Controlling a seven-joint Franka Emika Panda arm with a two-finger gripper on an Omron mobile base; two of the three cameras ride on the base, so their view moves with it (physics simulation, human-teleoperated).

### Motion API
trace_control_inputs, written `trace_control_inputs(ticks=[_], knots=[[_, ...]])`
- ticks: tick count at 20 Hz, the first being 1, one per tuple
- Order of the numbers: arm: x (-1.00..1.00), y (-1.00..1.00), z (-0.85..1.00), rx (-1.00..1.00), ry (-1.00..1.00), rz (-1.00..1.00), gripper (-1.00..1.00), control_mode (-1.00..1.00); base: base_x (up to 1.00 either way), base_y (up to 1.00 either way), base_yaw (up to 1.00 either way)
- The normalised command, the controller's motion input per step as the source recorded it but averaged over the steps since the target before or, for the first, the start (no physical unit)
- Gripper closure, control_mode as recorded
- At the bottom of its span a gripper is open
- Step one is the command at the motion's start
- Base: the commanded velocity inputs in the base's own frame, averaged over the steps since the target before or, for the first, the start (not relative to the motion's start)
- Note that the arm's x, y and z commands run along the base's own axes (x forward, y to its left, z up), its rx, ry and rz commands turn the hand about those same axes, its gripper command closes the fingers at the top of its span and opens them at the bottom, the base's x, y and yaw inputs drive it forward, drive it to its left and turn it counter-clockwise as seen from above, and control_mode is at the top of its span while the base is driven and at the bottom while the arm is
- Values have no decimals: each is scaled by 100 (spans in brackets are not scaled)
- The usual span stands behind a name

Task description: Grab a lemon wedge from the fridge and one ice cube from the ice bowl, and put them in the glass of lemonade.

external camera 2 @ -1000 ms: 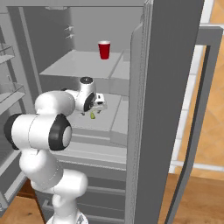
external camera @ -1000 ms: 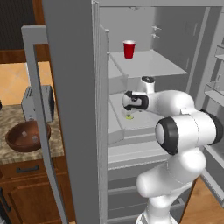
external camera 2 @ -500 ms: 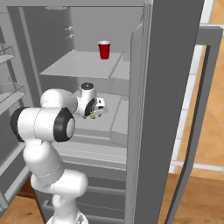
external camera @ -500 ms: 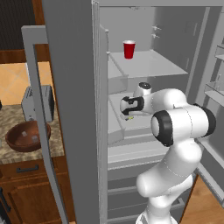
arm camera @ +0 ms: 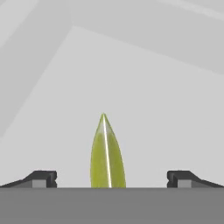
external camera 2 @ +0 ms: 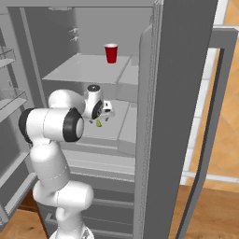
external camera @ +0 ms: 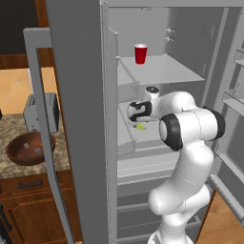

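pincer [arm camera: 109,178] spread wide, holding nothing, reaching into fridge [external camera: 78,119] | lemon wedge [arm camera: 107,153] lies on middle shelf [external camera: 147,133] centred between the tips, lined up for closing | ice bowl [external camera: 28,148] waits on counter [external camera: 9,128]

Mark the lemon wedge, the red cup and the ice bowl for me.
Lemon wedge [arm camera: 107,153]: hand view, middle of its ridge.
Red cup [external camera: 140,54]: left base view, its side wall.
Ice bowl [external camera: 21,157]: left base view, inner wall near the rim.

red cup [external camera: 140,53] on upper shelf; toaster [external camera: 40,111] on the counter [external camera: 12,162].
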Motion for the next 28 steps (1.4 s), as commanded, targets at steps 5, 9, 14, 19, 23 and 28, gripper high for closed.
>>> trace_control_inputs(ticks=[5,9,14,19,23,28], knots=[[0,0,-6,0,1,0,-100,-100,0,0,0],[0,0,-34,0,0,0,-100,-100,0,0,0],[-1,0,-41,0,0,0,-100,-100,0,0,0],[0,0,-24,0,0,0,-100,-100,0,0,0],[0,0,-11,0,3,0,100,-100,0,0,0],[0,0,-5,0,4,0,100,-100,0,0,0]])
